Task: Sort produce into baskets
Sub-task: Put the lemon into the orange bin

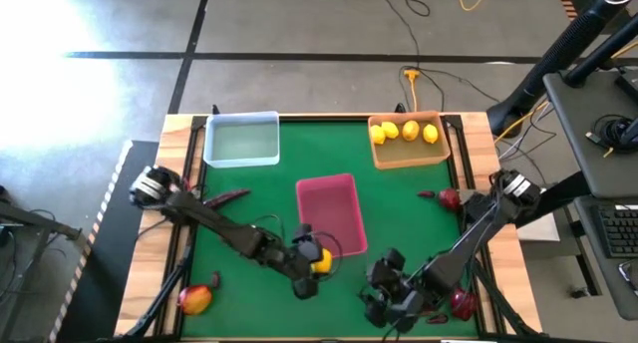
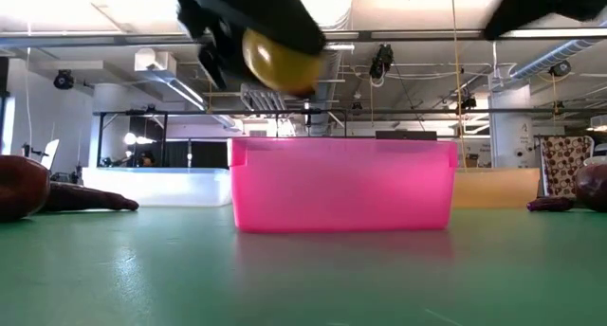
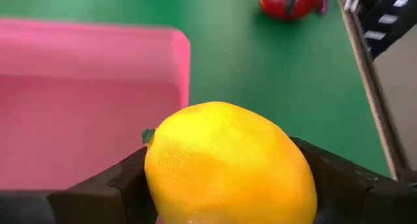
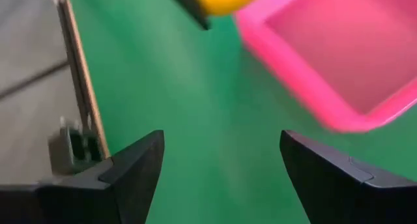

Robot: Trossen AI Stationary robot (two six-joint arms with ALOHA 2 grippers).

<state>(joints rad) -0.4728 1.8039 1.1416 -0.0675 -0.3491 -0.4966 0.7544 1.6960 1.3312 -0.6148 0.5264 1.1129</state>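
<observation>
Overhead, left gripper fingers clamped on 1 lemon by the pink tray, right gripper fingers spread, empty, above green surface.

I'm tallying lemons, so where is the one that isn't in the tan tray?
The left gripper holds that lemon off the table, at the pink tray's near edge, seen from above; the other lemons lie in the tan tray.

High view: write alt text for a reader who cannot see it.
The left gripper holds a lemon beside the empty pink tray's near end. The right gripper hangs open nearby. Four lemons fill the tan tray; the blue tray is empty.
</observation>
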